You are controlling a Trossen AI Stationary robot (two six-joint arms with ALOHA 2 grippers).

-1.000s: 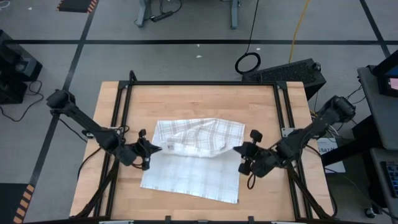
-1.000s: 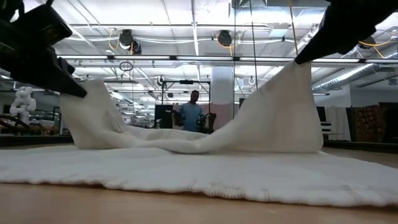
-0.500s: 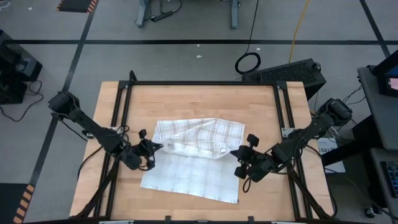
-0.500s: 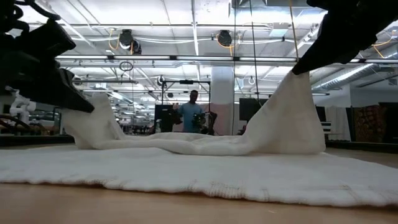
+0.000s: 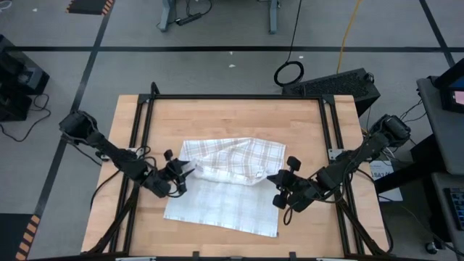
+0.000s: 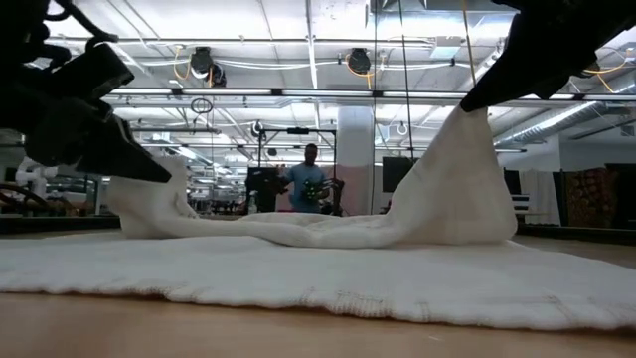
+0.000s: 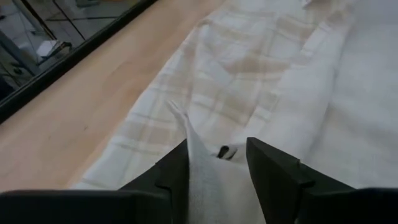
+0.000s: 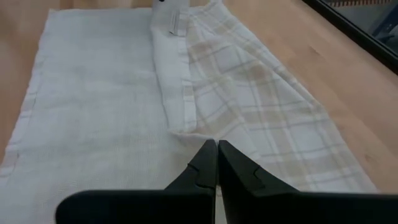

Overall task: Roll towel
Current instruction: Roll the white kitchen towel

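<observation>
Wooden table [image 5: 232, 119], pale butcher-block top inside a black frame, standing on a grey floor marked with black tape lines. Bare wood shows all round the cloth: a wide strip along the far edge, narrower margins at both sides and along the near edge.

Towel [image 5: 225, 199]: white thin cloth with a grey-tan plaid grid, lying about mid-table, nearer the front edge. Far part is folded back over the lower layer, plaid face up [image 8: 261, 106]; the lower layer [image 8: 93, 106] lies flat and plain white. The fold sags low in the middle and rises to a peak at each end [image 6: 457, 189]. A small white tag [image 8: 174, 18] sits at the folded edge.

Left gripper [image 5: 183, 172]: at the left end of the fold. Fingers [image 7: 273, 171] stand partly spread; a raised point of cloth [image 7: 193, 146] stands between them, touching the inner face of one finger, with a gap at the other.

Right gripper [image 5: 275, 178]: at the right end of the fold. Jaws pressed together with no gap, pinching the towel corner, which hangs up from the table in the low view.

Person [image 6: 310, 184]: standing far off in the room behind the table, under ceiling lights and pipework.
</observation>
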